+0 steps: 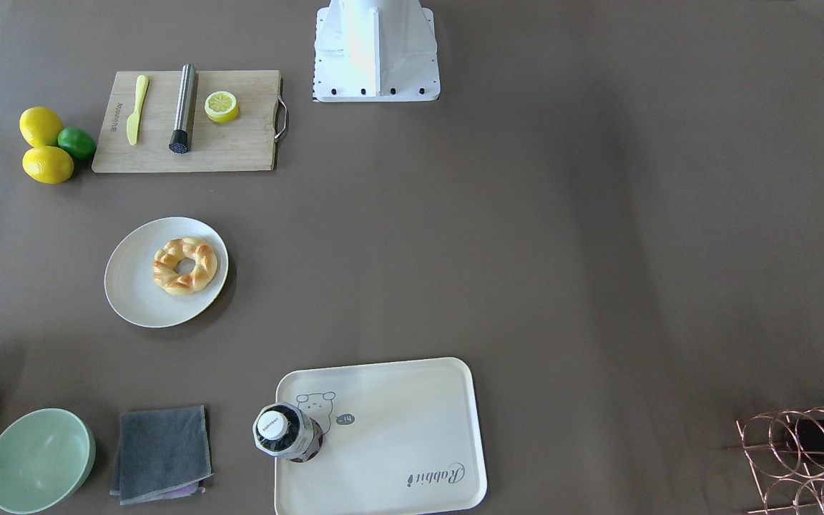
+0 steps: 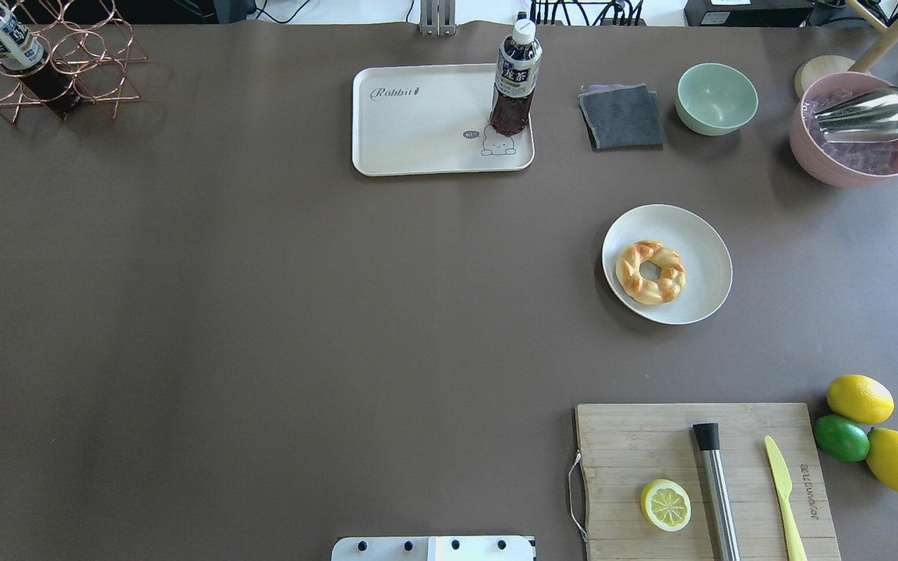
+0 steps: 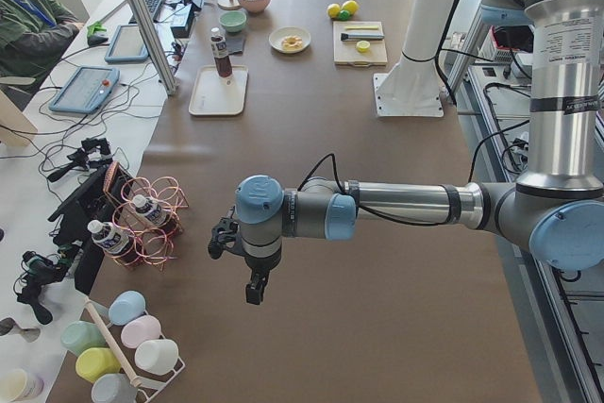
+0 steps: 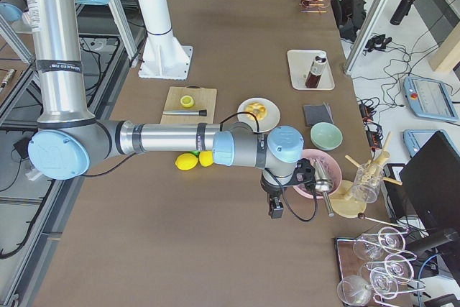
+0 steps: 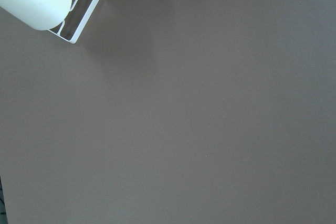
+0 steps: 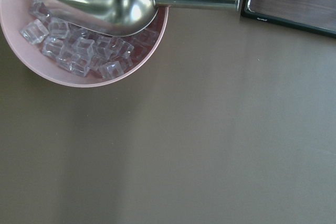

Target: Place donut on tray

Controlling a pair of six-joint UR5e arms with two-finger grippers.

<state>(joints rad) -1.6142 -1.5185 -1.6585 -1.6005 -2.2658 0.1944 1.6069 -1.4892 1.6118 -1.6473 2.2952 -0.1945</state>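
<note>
The donut [image 1: 184, 265] lies on a round white plate [image 1: 133, 290] on the brown table; it also shows in the overhead view [image 2: 650, 271]. The cream tray [image 1: 398, 429], also in the overhead view [image 2: 418, 125], lies at the table's far side from the robot, with a dark tea bottle [image 1: 287, 431] standing on its bear corner. My left gripper [image 3: 253, 290] shows only in the exterior left view, far from both. My right gripper [image 4: 276, 210] shows only in the exterior right view, beside the pink bowl. I cannot tell whether either is open or shut.
A wooden cutting board [image 2: 652, 436] carries a lemon half [image 2: 666, 504], a steel muddler and a yellow knife. Lemons and a lime [image 2: 842, 437] lie beside it. A grey cloth [image 2: 622, 115], green bowl [image 2: 716, 98], pink ice bowl [image 2: 854, 156] with scoop and a copper bottle rack [image 2: 51, 62] stand along the far side.
</note>
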